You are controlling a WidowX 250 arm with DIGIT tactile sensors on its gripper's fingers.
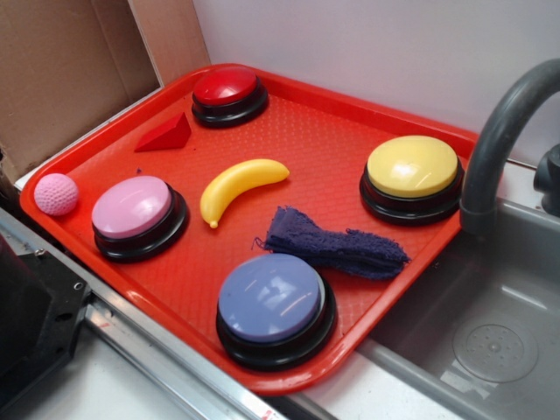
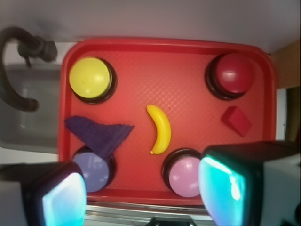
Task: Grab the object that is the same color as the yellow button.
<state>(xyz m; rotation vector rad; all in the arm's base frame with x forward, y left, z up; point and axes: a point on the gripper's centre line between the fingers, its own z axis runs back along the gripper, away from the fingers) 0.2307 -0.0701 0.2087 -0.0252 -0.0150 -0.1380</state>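
On red tray (image 1: pixel 306 131): banana (image 1: pixel 238 185) mid-tray, clear all round; navy cloth (image 1: pixel 337 247) near; yellow button (image 1: pixel 412 168) far corner; sink (image 1: pixel 490 341) beside; gripper (image 2: pixel 141 188) hovering, jaws apart, empty.

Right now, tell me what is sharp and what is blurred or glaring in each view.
Exterior view: evenly lit and sharp, soft highlights on the banana and yellow button, only faint shadows on the tray. Wrist view: softer overall, the pincer fingers close, out of focus and glowing cyan, hiding part of the pink button.
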